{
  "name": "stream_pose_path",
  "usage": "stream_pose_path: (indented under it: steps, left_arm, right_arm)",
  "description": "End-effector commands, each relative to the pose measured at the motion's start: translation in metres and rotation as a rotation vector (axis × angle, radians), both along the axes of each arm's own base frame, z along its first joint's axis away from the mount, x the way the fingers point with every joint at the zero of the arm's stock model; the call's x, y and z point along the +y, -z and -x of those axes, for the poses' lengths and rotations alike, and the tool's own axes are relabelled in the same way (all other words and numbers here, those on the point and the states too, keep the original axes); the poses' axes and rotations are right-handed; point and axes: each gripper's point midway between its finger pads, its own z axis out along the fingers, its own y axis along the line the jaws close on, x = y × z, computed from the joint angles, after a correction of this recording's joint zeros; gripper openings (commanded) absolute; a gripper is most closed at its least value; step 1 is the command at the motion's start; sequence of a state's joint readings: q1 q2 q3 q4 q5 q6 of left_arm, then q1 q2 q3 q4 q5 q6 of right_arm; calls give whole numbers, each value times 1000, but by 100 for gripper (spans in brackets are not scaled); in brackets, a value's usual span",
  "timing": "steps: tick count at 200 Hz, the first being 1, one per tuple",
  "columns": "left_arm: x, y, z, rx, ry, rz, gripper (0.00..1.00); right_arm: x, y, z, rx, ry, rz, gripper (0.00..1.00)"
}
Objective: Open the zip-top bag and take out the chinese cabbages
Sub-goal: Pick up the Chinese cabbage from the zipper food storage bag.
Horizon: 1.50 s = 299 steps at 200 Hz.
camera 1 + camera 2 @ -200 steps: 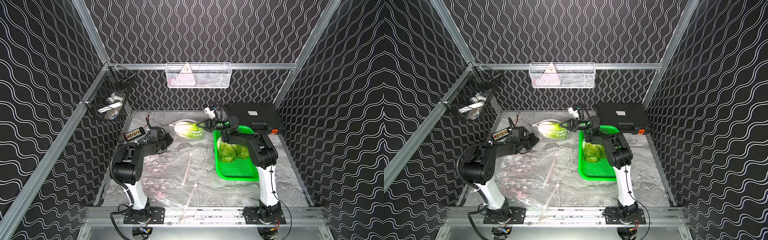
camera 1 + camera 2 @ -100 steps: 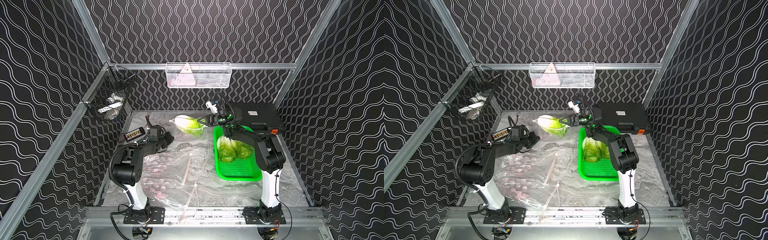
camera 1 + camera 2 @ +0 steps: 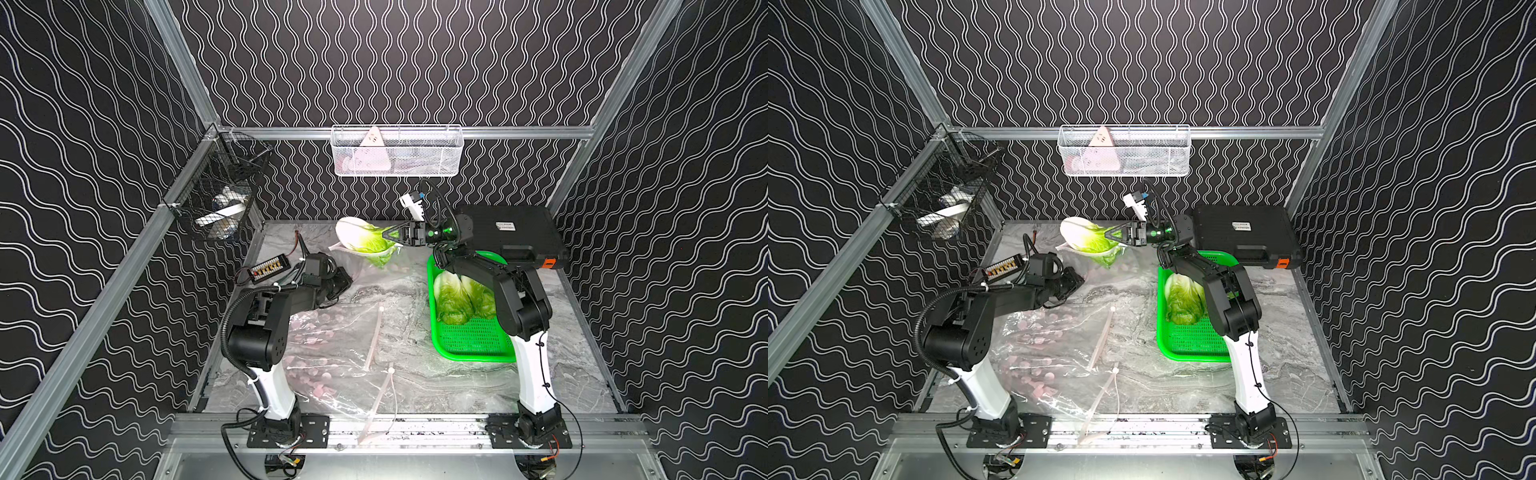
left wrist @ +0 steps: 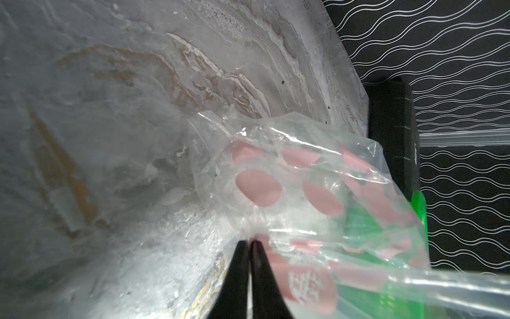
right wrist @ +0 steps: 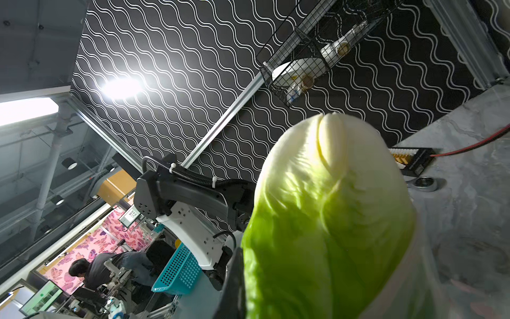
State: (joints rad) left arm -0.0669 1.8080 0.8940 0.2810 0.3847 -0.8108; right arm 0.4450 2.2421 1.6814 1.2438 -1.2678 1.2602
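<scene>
Left end effector (image 4: 249,243): thin black fingers pressed nearly together, pinching puckered film of zip-top bag (image 3: 332,345). Bag is clear crinkled plastic with pink oval spots, spread over grey marbled counter (image 3: 415,386) around 8 o'clock; edge under left arm hidden.

Held cabbage (image 3: 359,237): oval, smooth white base, ruffled light-green leaves, above counter at 12 o'clock. Leafy end clamped in right end effector (image 3: 392,235), fingertips buried in leaves.

Two cabbages (image 3: 451,297) lie side by side in green mesh tray (image 3: 469,357) at 3 o'clock; right arm covers part of one.

Left gripper (image 4: 249,243) low, fingers nearly together; right gripper (image 3: 389,235) raised, clamped, arm stretched forward
</scene>
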Motion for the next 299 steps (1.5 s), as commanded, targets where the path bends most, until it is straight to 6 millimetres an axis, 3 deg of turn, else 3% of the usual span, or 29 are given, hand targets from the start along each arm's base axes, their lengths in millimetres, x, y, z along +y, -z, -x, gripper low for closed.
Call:
stream_pose_path:
  steps: [1,5,9,35,61,65,90,142,174,208,236,247,270,299]
  left_arm:
    - [-4,-11,2,-25,10,15,83]
    - [-4,-15,2,-30,11,15,96]
    - [-4,-19,3,-39,11,17,99]
    - [-6,-51,6,-106,17,34,99]
    - [-9,-79,10,-157,32,32,99]
    - [-10,-83,10,-167,36,30,99]
    - [-19,-104,15,-219,59,42,99]
    - [-27,-110,23,-242,73,96,99]
    - [-25,-111,32,-249,74,87,99]
    - [-26,-125,38,-304,76,116,99]
    - [-32,-151,50,-404,117,157,99]
    - [-35,-162,57,-454,138,176,99]
    - [-41,-184,72,-543,188,220,99]
    - [-49,-207,89,-646,263,251,99]
  right_arm:
    - [3,9,0,-24,-1,4,0]
    - [2,11,1,-19,-4,5,0]
    - [2,11,2,-18,-7,3,0]
    - [0,14,6,-9,-12,-6,0]
    - [2,2,2,-15,-20,-30,0]
    - [13,0,10,-14,-48,-32,0]
    - [29,-15,12,-27,-85,-55,0]
    - [62,-32,20,-68,-127,-64,0]
    - [59,-44,18,-77,-82,-74,0]
    - [44,-54,12,-18,-28,-142,0]
    - [20,-69,-14,155,-11,-285,0]
    - [21,-70,-16,181,-35,-284,0]
    - [36,-78,9,74,-103,-242,0]
    - [47,-82,12,29,-114,-204,0]
